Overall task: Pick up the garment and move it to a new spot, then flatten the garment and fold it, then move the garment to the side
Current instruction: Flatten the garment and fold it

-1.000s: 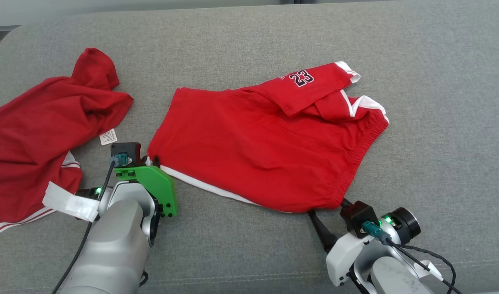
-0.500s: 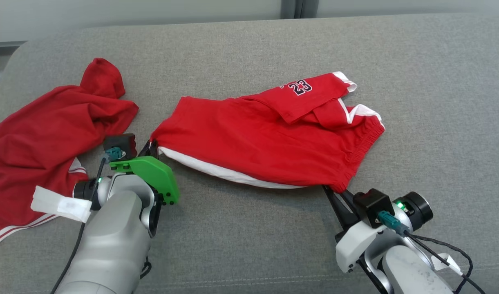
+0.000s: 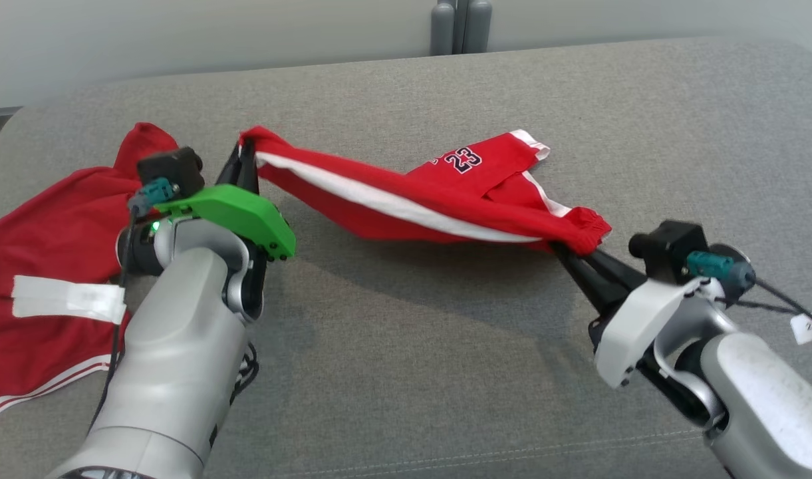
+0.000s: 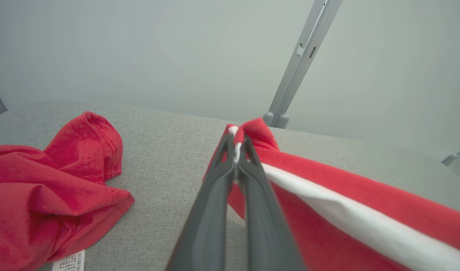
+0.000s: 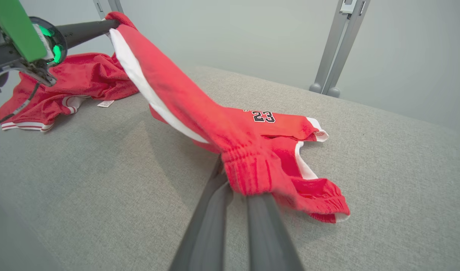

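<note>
Grey padded surface [image 3: 406, 346], pale wall behind. Across centre, red shorts [image 3: 445, 199] strung between both arms: raised at 10 o'clock, sagging onto padding toward 1 o'clock, where number 23 [image 3: 463, 159] folds over. Pinched tight on white-striped hem corner with left gripper [image 3: 245, 152]; clamped on waistband end at 3 o'clock with right gripper [image 3: 566, 256]. Pick-up done, judging by lifted near edge. Carry to new spot apparently in hand, though hard to tell how much cloth rests down. Left to do: set down, flatten, fold, shift aside. At 9 o'clock, second red garment [image 3: 46, 226] heaped, apart from shorts.
</note>
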Tool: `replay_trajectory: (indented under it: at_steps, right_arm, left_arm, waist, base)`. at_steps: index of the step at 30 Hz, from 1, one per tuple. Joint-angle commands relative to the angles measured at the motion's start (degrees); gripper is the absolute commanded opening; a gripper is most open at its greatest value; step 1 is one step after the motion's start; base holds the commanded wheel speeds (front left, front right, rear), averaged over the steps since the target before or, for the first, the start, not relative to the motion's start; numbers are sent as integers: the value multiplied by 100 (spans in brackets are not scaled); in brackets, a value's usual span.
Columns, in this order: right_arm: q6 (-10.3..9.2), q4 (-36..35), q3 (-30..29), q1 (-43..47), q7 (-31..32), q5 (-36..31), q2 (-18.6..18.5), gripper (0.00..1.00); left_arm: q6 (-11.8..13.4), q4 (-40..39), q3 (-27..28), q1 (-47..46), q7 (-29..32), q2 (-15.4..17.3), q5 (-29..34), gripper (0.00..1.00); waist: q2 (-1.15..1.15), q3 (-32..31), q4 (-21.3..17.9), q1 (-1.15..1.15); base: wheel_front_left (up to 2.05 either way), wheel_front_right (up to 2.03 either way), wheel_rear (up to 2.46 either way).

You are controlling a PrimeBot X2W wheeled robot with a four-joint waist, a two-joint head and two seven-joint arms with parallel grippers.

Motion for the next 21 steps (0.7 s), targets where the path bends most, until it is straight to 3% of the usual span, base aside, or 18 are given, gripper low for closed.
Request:
replay_trajectory:
  at_steps: [1,6,11,17,21]
  right_arm:
    - [-2,-82,-10,-180,101,129,-90,0]
    - [-2,-74,156,-1102,544,677,-337,0]
    - [-2,410,571,-2406,629,922,-365,0]
    - [-2,1421,845,-4140,382,637,-187,0]
    - [-2,2270,744,-5229,-43,171,28,0]
  left_arm:
    - [66,-127,60,-148,-29,62,24,0]
    - [393,-823,368,-456,-28,161,108,0]
    - [611,-1297,486,-1132,-28,288,323,0]
    - [845,-1739,639,-2109,-21,455,595,0]
    - [870,-1922,660,-2767,-21,546,850,0]
  waist:
    - [0,23,-88,0]
    - [0,372,-296,0]
    - [0,944,-422,0]
    - [0,1767,-532,0]
    - [0,2251,-600,0]
  base:
    - [0,0,0]
    - [0,0,0]
    - [0,0,0]
    - [0,0,0]
    - [0,0,0]
